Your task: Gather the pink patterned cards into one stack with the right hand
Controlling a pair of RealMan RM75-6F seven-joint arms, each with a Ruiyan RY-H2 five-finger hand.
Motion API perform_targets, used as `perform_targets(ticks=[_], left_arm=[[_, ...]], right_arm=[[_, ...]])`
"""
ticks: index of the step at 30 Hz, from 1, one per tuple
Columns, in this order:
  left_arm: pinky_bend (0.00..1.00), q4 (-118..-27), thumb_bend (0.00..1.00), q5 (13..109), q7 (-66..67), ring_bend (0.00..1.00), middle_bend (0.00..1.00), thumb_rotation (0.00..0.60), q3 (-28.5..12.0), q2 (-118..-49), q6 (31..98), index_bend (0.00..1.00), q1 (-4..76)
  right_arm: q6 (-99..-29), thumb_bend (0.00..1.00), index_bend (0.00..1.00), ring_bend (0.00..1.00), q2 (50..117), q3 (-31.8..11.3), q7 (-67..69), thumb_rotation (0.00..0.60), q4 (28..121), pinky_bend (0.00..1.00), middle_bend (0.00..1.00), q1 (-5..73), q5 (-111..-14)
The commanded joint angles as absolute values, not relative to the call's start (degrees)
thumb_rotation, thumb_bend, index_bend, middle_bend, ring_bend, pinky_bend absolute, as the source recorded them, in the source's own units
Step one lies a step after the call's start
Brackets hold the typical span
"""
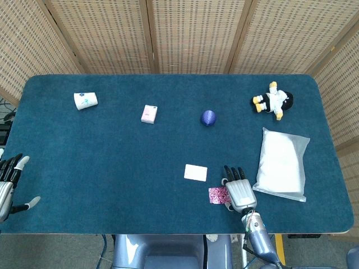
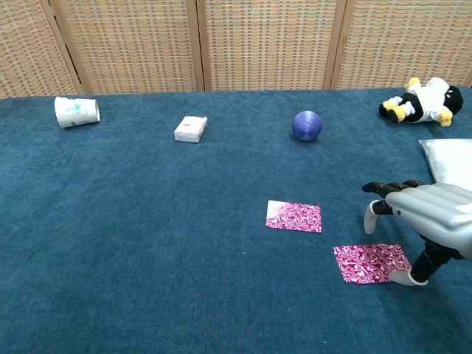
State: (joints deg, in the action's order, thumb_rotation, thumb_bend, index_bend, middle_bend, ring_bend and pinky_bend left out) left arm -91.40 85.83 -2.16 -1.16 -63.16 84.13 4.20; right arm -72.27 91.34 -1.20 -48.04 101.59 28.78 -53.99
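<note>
Two pink patterned cards lie flat and apart on the blue table. One card [image 2: 294, 216] [image 1: 196, 172] sits near the middle and looks pale in the head view. The other card [image 2: 371, 263] [image 1: 217, 195] lies closer to the front edge. My right hand [image 2: 430, 218] [image 1: 239, 190] hovers just right of that nearer card, palm down and fingers spread and bent downward. Its thumb tip [image 2: 403, 278] rests at the card's right corner; nothing is held. My left hand [image 1: 8, 182] stays open at the far left table edge, seen only in the head view.
A tipped paper cup [image 2: 76, 111] lies at the back left and a small pink-white box [image 2: 191, 128] beside it. A blue ball [image 2: 307, 125] sits behind the cards. A plush toy [image 2: 422, 101] and a white bag [image 1: 282, 163] occupy the right side.
</note>
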Motion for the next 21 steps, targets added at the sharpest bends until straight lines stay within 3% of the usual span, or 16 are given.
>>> perform_targets(ticks=[1,5,11,21], left_arm=[[0.00,-91.41,0.00,85.80,-2.08,0.00,0.00,0.600,-1.16,-63.17,84.12,0.00,4.20],[0.00,-91.47,0.00,85.78,-2.01,0.00,0.00,0.600,-1.18,-63.19,84.15,0.00,4.19],[0.00,-91.55,0.00,85.57,-1.84,0.00,0.00,0.600,-1.25,-63.18,83.99,0.00,4.26],[0.00,-91.66,0.00,85.53,-2.07,0.00,0.00,0.600,-1.19,-62.90,83.53,0.00,4.44]], right_arm=[[-73.55,0.26,0.31,0.00,89.03,-3.04,-47.31,0.600,106.05,0.03,0.00,29.10,-55.50],[-72.49,0.26,0.31,0.00,87.49,-7.99,-48.59,0.600,108.51,0.03,0.00,31.82,-51.93],[-68.97,0.26,0.31,0.00,89.47,-14.79,-49.28,0.600,104.92,0.03,0.00,36.98,-41.67],[-67.14,0.24,0.31,0.00,97.40,-18.91,-47.59,0.600,96.43,0.03,0.00,42.64,-30.60]])
